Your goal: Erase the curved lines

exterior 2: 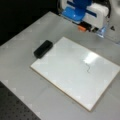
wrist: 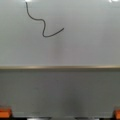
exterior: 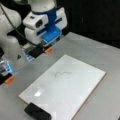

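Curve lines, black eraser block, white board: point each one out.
curve lines (wrist: 43, 23): wrist view, on the middle bend of the squiggle.
black eraser block (exterior 2: 43, 49): a front view, on its top face.
white board (exterior: 75, 95): a front view, on a bare patch.

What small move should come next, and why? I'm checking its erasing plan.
Probably move toward the black eraser at the whiteboard's short edge: the curve lines are intact, and the gripper hangs off the board with orange fingertips wide apart, holding nothing.
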You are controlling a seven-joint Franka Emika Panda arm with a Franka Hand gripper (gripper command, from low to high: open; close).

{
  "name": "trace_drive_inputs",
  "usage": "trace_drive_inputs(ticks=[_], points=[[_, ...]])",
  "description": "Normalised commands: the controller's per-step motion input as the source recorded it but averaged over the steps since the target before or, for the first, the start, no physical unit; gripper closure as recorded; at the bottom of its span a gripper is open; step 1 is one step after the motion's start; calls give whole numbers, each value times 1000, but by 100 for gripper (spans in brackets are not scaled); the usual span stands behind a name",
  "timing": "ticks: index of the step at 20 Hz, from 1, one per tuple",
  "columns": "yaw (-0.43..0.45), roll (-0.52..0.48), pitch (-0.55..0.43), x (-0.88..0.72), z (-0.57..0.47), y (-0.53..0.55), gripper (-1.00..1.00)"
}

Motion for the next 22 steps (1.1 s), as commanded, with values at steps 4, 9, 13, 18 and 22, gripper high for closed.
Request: trace_drive_inputs(ticks=[4, 9, 13, 18, 22], points=[[162, -24, 115, -3, 17, -23, -100], [157, -83, 141, 14, 81, -105, -100], [138, -102, 142, 47, 118, -207, -100], [141, -76, 82, 101, 59, -313, -100], [149, -68, 54, 183, 28, -414, -100]])
